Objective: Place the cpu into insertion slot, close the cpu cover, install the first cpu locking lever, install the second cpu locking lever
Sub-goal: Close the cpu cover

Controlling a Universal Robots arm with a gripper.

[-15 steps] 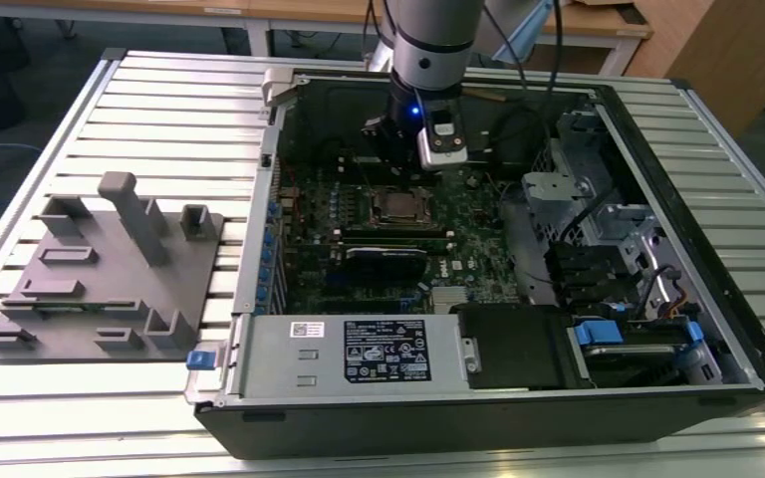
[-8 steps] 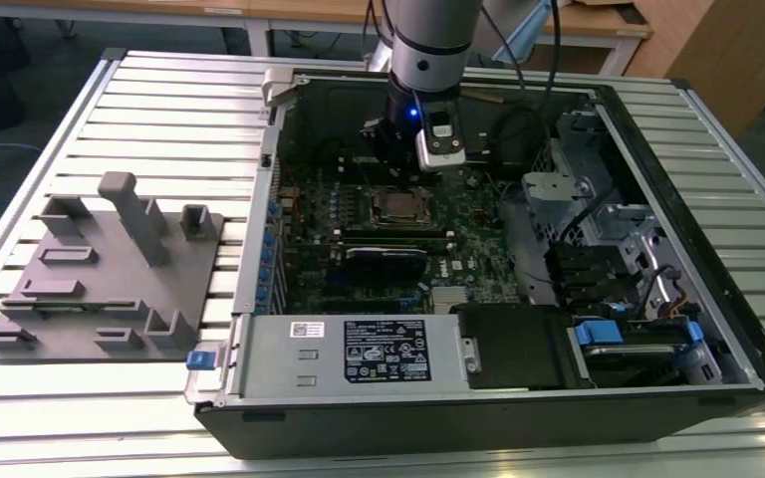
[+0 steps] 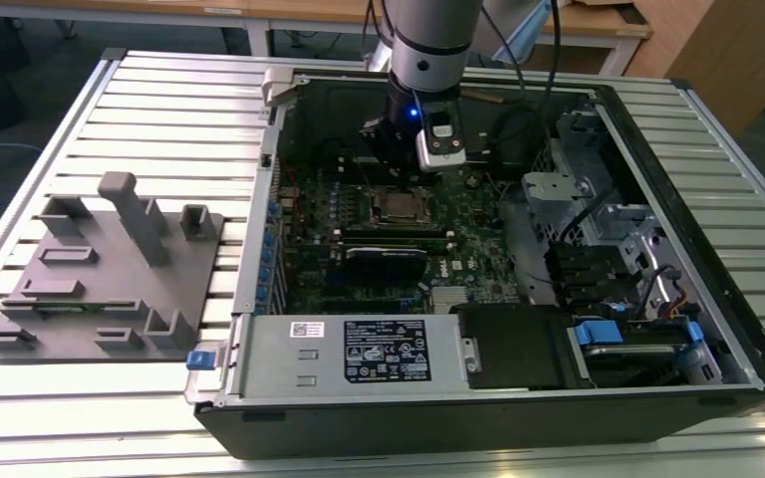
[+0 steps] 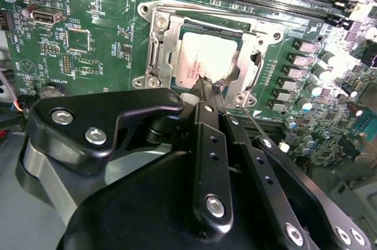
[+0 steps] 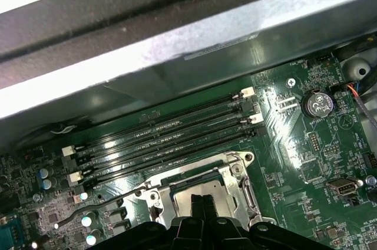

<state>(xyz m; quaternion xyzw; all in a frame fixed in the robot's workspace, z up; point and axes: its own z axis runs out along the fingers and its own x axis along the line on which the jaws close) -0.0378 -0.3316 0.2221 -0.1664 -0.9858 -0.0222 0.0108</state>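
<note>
A: The chip?
B: cpu (image 4: 203, 58) is a flat square with a pale silvery-beige top and faint print. It lies level in the insertion slot (image 4: 215, 29), with a dark strip of slot showing along one edge.
A: The frame?
B: cpu cover (image 4: 164, 55) is a silvery plate bordering the chip, which shows through its window. Can't tell whether it is pressed fully down.
A: Levers?
B: One thin wire lever (image 5: 100, 206) angles out from a corner of the slot, across the green motherboard (image 3: 316, 249) below the long black memory slots (image 5: 165, 135).
A: Where in the wider scene?
B: The slot sits mid-board inside the open computer case (image 3: 489, 403), which lies on the slatted surface (image 3: 156, 100). A grey fixture block (image 3: 104, 269) lies well apart on the exterior view's left.
A: Arm pose?
B: Arm (image 3: 429, 40) drops near-vertical into the case with a blue light at the wrist. The tool (image 4: 209, 91) points down at the slot.
A: Tool state?
B: Fingers are pinched together with no real gap in either wrist view, and nothing is seen between them. The tips meet the chip's near edge at the rim of the frame.
</note>
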